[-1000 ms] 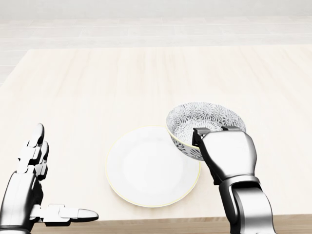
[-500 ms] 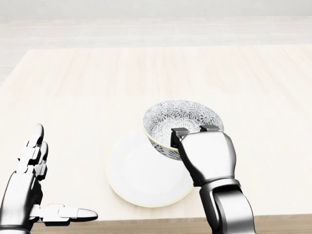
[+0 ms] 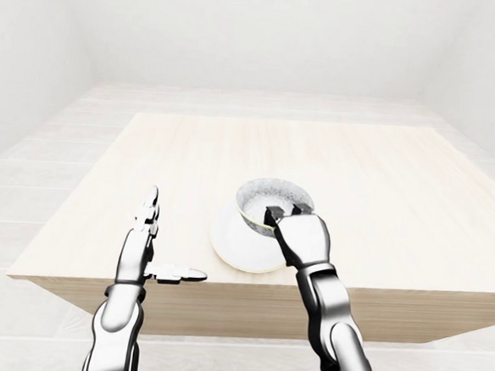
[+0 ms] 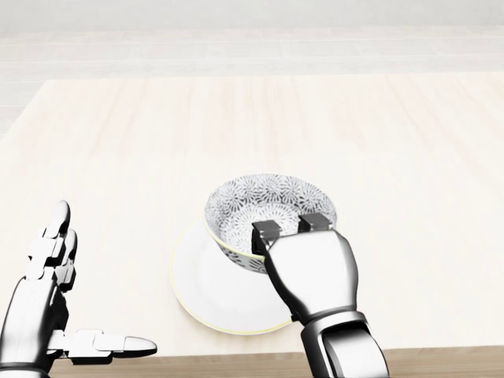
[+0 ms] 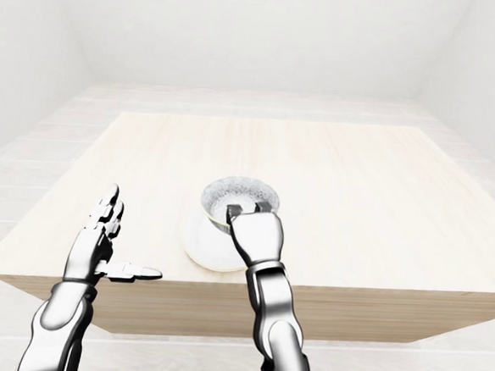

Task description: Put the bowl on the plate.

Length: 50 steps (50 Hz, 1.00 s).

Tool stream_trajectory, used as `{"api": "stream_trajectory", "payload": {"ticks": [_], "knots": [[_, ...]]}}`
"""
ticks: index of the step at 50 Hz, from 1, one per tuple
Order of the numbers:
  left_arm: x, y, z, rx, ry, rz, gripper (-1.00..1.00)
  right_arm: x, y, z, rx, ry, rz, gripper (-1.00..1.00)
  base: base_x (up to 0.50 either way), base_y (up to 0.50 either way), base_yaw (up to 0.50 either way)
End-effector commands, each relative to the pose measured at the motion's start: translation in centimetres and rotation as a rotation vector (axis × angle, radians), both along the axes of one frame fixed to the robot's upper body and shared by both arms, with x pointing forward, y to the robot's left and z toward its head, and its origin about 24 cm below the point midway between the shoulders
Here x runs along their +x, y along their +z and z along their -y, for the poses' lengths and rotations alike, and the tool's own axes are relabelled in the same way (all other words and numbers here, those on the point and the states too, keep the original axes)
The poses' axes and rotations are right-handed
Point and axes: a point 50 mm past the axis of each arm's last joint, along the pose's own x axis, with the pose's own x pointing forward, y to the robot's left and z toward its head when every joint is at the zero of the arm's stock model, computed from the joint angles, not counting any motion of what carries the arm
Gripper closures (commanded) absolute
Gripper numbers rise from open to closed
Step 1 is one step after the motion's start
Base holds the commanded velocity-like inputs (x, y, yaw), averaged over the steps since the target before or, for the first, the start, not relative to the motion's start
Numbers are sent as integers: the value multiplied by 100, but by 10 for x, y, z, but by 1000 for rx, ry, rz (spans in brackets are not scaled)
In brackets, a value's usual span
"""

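A patterned bowl (image 4: pixel 264 206), grey-and-white inside with a pale rim, hangs over the white plate (image 4: pixel 209 291) in the head view. My right hand (image 4: pixel 287 228) is shut on the bowl's near rim, its two fingertips (image 4: pixel 267 230) hooked inside. The bowl covers the plate's upper right part; whether it touches the plate I cannot tell. My left hand (image 4: pixel 63 303) stands open at the lower left, fingers up and thumb out, well apart from the plate.
The pale wooden table (image 3: pixel 233 150) stretches away above the plate. Its near edge (image 4: pixel 236 364) runs just below the plate. A light tiled floor (image 3: pixel 28 170) surrounds the table.
My right hand has carried the bowl leftward, from beside the plate's right edge to over the plate. The left hand has stayed where it was.
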Motion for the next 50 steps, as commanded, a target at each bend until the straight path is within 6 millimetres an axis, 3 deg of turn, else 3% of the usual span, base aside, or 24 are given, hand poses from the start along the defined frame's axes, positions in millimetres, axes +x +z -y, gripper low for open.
{"api": "stream_trajectory", "payload": {"ticks": [1, 44, 50], "knots": [[0, -4, -2, -7, 3, -16, -100, -2, 1, -7, 11, 20, 31, 69, 0, 0, 0], [-1, -5, -3, -8, 7, -21, -100, 2, -16, -15, 26, 46, -3, 75, 0, 0, 0], [-1, -5, -4, -7, 9, -20, -100, 4, -19, -15, 30, 46, -11, 83, 0, 0, 0]]}}
